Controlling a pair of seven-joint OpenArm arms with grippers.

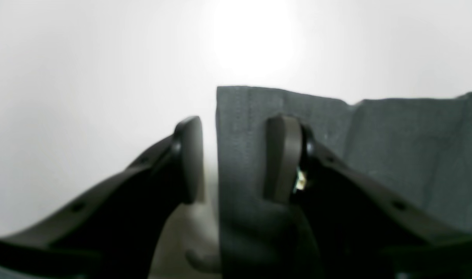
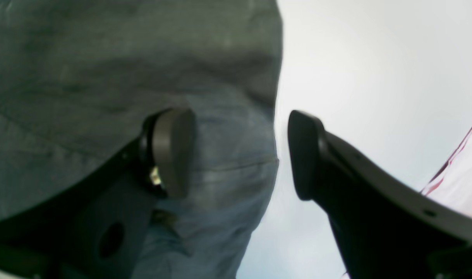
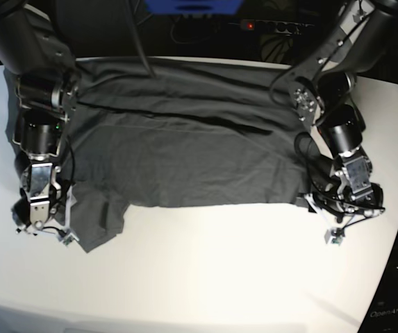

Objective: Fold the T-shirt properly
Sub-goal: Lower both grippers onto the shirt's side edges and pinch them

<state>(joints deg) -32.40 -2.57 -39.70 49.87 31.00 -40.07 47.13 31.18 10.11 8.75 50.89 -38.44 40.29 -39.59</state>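
Note:
The dark grey T-shirt lies spread across the white table, lightly wrinkled, with a lower corner folded at the near left. My left gripper stands at the cloth's right edge. In the left wrist view this gripper is open and straddles the T-shirt edge, one finger over cloth, the other over bare table. My right gripper sits low at the cloth's left edge. Seen from the right wrist, it is open too, with the T-shirt hem between its fingers.
The white table stretches bare in front of the shirt. A power strip with a red light and a blue object sit behind the table. The table's right edge runs close to my left arm.

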